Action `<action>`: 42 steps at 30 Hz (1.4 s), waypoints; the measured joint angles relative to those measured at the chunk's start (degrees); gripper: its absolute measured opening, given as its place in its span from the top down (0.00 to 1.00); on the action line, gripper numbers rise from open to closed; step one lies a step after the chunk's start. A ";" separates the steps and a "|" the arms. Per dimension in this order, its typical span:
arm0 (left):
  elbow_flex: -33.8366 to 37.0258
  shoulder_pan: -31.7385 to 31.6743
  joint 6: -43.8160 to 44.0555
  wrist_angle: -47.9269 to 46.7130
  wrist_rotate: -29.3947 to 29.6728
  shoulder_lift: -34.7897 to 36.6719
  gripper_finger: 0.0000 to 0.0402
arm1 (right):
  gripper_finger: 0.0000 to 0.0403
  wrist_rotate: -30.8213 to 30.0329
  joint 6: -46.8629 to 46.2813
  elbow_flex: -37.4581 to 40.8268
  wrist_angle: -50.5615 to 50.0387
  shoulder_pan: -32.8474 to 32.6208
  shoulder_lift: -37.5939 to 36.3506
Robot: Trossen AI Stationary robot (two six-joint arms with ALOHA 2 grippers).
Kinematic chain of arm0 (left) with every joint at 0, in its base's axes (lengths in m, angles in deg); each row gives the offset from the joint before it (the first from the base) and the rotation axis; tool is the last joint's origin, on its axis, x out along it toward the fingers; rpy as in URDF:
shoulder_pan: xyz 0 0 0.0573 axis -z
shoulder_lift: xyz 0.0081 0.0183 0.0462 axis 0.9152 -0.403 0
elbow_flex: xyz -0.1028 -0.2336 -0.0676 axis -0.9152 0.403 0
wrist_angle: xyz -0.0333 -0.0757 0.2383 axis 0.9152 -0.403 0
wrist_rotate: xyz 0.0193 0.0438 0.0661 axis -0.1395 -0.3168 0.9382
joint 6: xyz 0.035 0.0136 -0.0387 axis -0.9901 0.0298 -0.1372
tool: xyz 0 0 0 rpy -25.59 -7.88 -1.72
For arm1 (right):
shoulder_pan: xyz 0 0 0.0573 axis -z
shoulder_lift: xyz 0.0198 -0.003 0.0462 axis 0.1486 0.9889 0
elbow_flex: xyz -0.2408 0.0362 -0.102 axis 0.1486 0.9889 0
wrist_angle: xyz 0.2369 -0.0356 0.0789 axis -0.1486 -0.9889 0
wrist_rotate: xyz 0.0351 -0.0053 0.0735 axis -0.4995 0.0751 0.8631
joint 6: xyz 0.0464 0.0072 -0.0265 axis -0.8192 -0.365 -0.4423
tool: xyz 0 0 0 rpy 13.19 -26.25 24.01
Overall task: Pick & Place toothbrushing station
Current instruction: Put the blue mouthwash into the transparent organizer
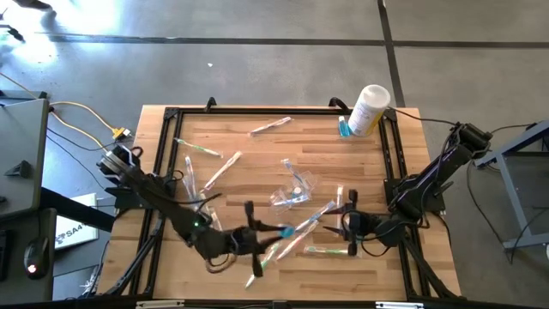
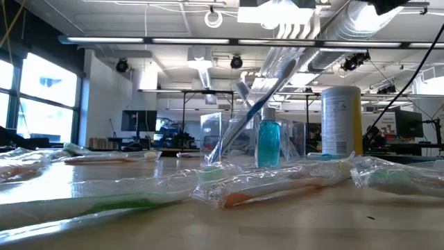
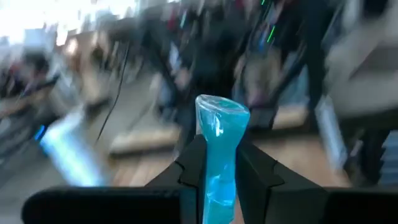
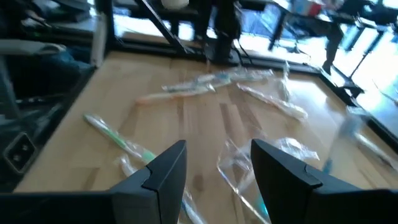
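Observation:
My left gripper (image 1: 273, 233) is high over the table's middle, pointing level toward the right edge. It is shut on a small translucent teal-blue tube (image 3: 219, 134). My right gripper (image 1: 345, 225) faces it from the right, fingers partly open (image 4: 217, 171). Long wrapped toothbrushes (image 1: 302, 233) lie slanting between the two grippers. A clear plastic holder with toothbrushes in it stands on the wood just beyond them. More wrapped toothbrushes (image 1: 328, 251) lie flat at the far left (image 1: 219, 170), the far middle (image 1: 270, 126) and under the right gripper. My left gripper pinches the tube's lower part (image 3: 217, 186) between its two fingers, one on each flat side. The tube's rounded end (image 3: 221, 112) sticks out past the fingertips, clear of the table. My right gripper has clear wrapping (image 4: 239, 168) showing between its fingers; I cannot tell whether it touches.
A tall white canister (image 1: 371, 107) and a small teal bottle (image 1: 344, 128) stand at the far right corner. Black rails (image 1: 163, 172) frame the wooden top. A green wrapped toothbrush (image 4: 118, 140) and an orange one (image 2: 277, 191) lie on the wood.

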 joint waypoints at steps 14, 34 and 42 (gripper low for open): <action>0.02 -4.41 -11.66 27.86 -21.45 -10.13 0.87 | 0.40 12.10 11.63 0.00 12.88 0.05 0.00; -0.02 -12.35 -5.08 32.77 -31.99 -14.18 0.87 | 0.16 18.27 14.65 0.04 23.20 4.98 4.11; -0.02 -12.23 -5.45 32.83 -32.17 -14.18 0.87 | 0.21 18.92 16.30 0.00 25.08 5.15 3.94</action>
